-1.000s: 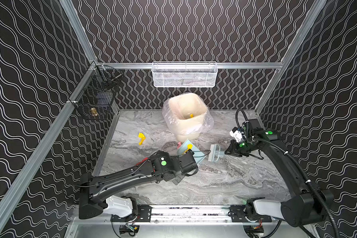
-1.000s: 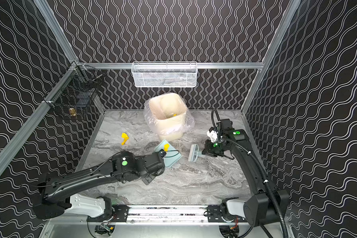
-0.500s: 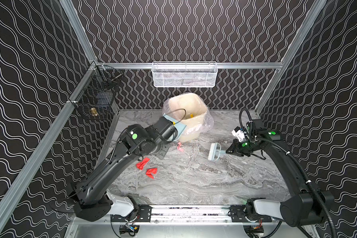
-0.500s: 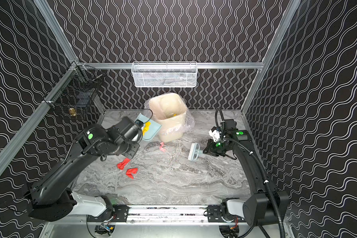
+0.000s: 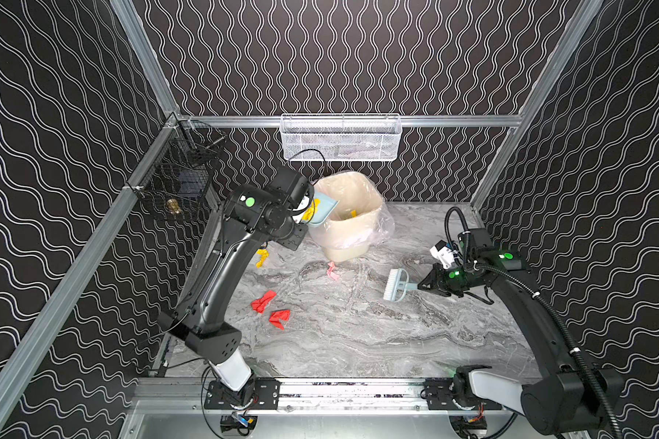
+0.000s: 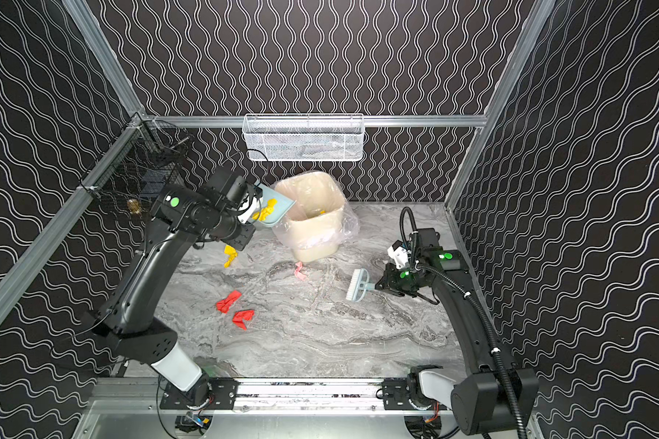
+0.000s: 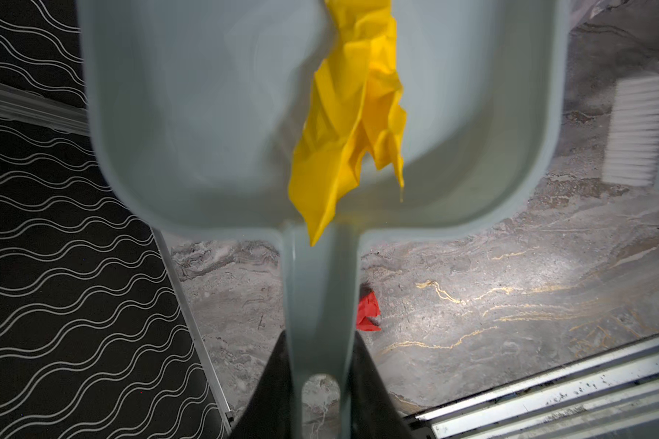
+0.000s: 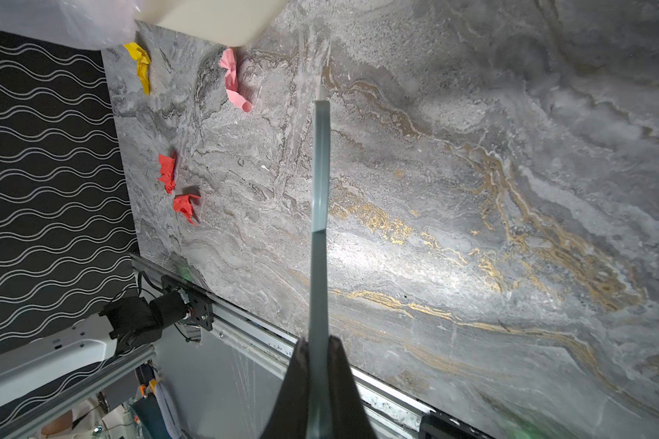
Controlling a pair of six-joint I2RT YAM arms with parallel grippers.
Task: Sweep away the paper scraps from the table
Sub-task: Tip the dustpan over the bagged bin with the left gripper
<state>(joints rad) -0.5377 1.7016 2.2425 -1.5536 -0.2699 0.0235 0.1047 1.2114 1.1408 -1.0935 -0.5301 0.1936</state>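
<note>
Below, grey marble table point(image 5: 358, 342); black wavy walls point(image 5: 358, 57)

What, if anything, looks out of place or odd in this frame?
The clear liner sits unevenly, bunched low on one side of the bin rather than snug over the rim. A yellow scrap lies in the raised dustpan, its tip down at the handle neck, not yet tipped out. Nothing else stands out.

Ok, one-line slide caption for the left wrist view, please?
Left tool grips the dustpan handle; a yellow paper scrap sits in the pan, one red scrap lies on the table.
</note>
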